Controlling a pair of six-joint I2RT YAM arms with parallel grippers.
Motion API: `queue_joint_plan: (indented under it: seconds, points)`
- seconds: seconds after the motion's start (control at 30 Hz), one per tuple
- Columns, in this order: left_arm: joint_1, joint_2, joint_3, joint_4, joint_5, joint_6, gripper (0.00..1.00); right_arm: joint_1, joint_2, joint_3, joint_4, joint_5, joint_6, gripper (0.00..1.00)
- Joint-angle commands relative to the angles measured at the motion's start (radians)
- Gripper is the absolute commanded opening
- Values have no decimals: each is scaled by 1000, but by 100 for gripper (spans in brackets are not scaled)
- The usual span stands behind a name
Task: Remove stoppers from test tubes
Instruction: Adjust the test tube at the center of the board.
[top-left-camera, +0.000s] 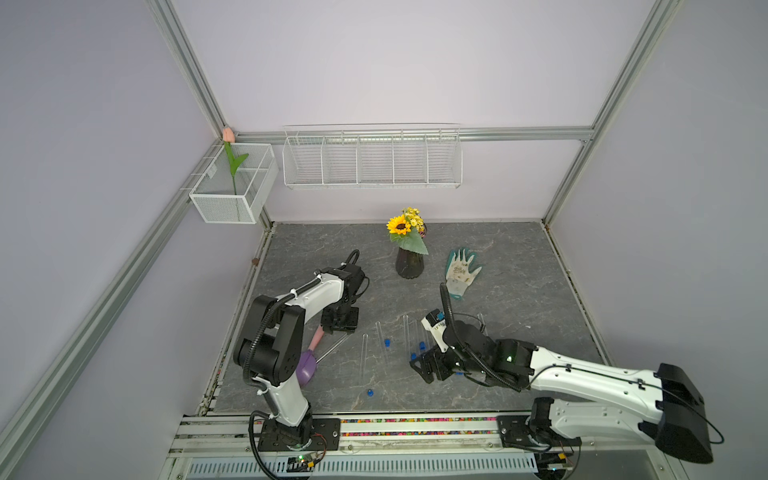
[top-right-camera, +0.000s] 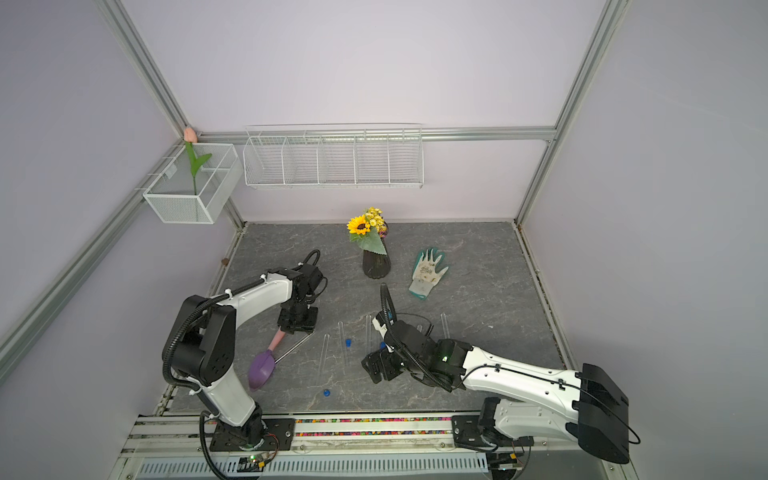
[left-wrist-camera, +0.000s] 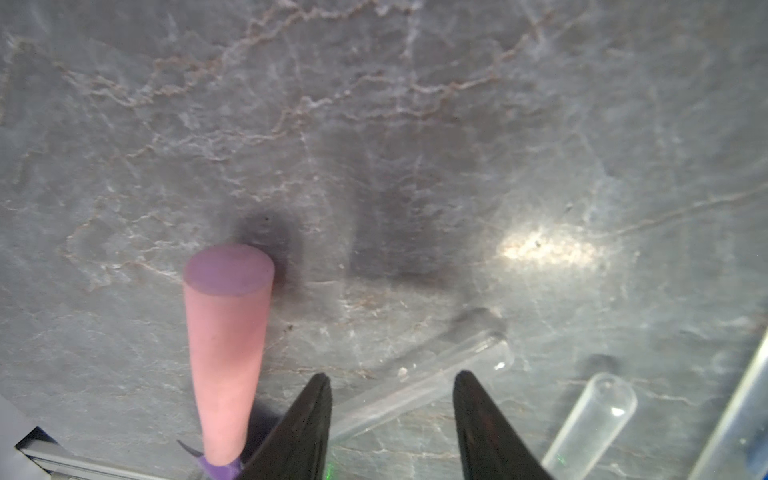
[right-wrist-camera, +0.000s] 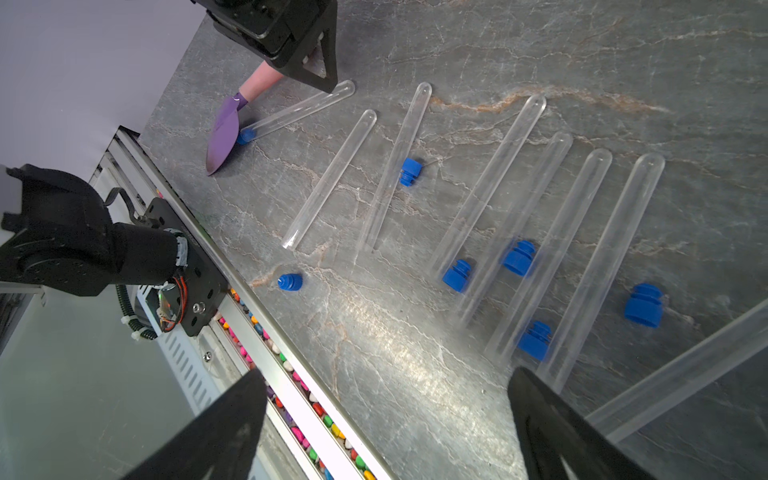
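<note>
Test tube (left-wrist-camera: 415, 392) lies between the left pincer's (left-wrist-camera: 391, 375) parted jaws — seemingly untouched — right pincer (right-wrist-camera: 386, 374) wide open.

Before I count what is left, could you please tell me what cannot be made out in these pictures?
- Top views: the right arm covers some of the test tubes and stoppers.
- Left wrist view: a jaw and the bottom edge hide the mouth end of the slanting tube.
- Right wrist view: the picture's edge cuts off the outermost tube; its far end is unseen.
</note>
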Motion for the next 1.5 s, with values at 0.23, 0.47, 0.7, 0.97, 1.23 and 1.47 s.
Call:
queue_joint_plan:
  seconds: [0.23,0.47,0.7,0.97,1.23,1.47]
  points:
    - [-50,12,-22,-7,44,-1,50,-2,12,-8,6,9,0,94]
    - [-49,47,-22,-6,24,4,51,-1,17,-1,0,9,-2,94]
    - [-49,83,-20,-13,0,-2,47,-2,12,-6,-2,14,-1,94]
    - [-45,99,-13,-18,-26,-7,35,-2,-1,-14,-2,17,5,94]
    - [-32,116,45,-27,-34,-7,12,-1,-5,-12,-4,18,6,94]
    - [-29,119,50,-17,-4,-31,11,0,-29,-17,-28,31,8,95]
